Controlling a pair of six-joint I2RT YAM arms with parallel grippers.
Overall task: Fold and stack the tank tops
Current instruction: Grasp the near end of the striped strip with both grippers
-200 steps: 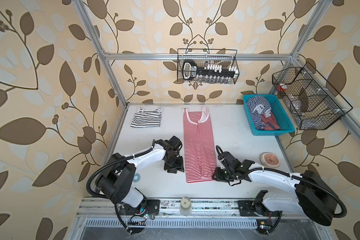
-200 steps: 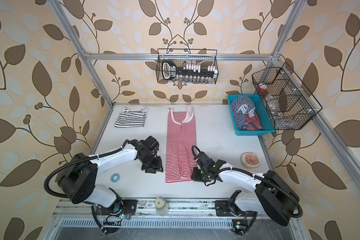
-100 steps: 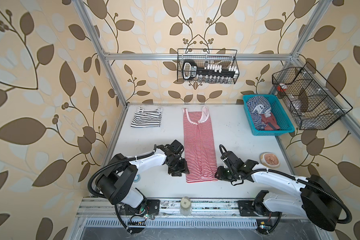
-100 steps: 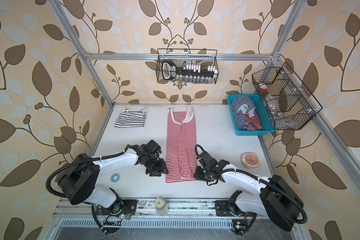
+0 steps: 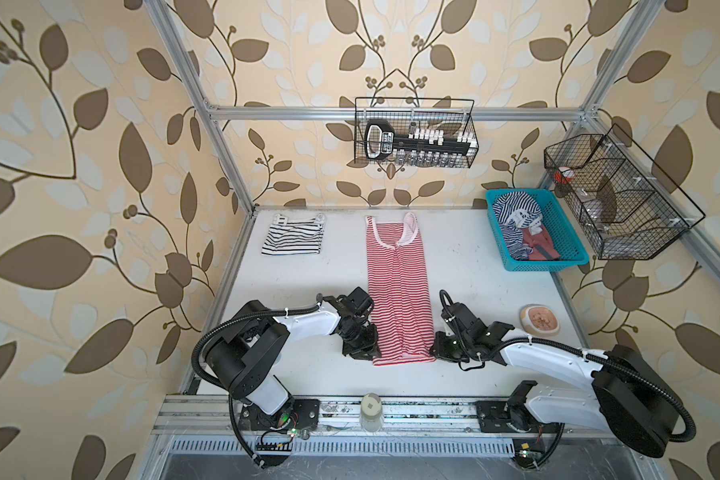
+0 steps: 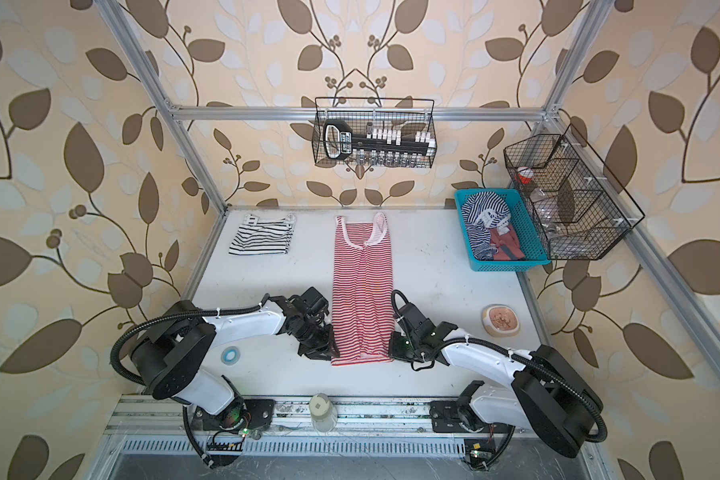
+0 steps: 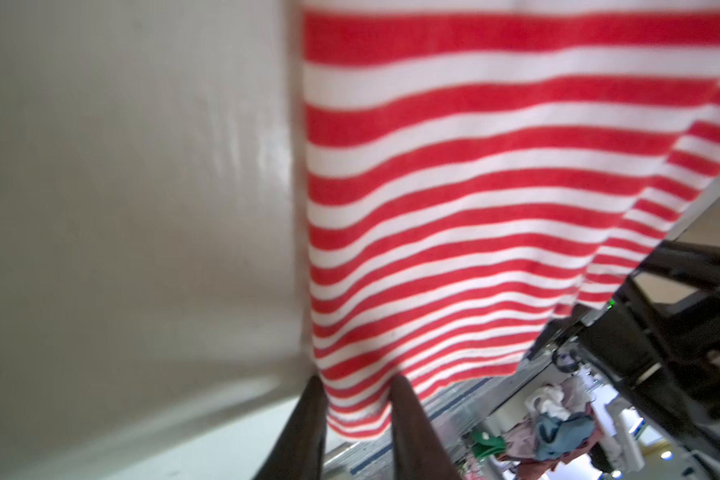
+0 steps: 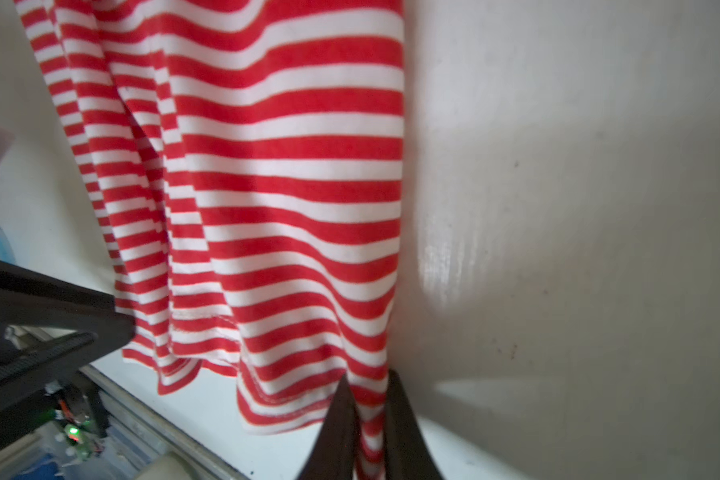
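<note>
The red-striped tank top [image 5: 398,291] [image 6: 362,291] lies in a long narrow strip down the middle of the table, straps at the far end. My left gripper [image 5: 370,352] [image 7: 356,386] is at the hem's near left corner, closing on the red-striped cloth [image 7: 433,208]. At the near right corner my right gripper [image 5: 435,352] [image 8: 368,382] is shut on a pinched fold of the same hem [image 8: 292,208]. The black-striped tank top [image 5: 294,239] [image 6: 262,239] lies folded at the back left, away from both grippers.
A blue basket [image 5: 500,245] of clothes stands at the back right, under a wire basket [image 5: 641,245] on the right frame. Another wire basket [image 5: 414,164] hangs on the back wall. A small bowl [image 5: 539,320] sits behind my right arm, a tape roll [image 6: 229,355] near my left arm.
My left gripper moved nearer along the red-striped top's side to its hem corner, my right stayed at the other, and both closed further on the cloth there.
</note>
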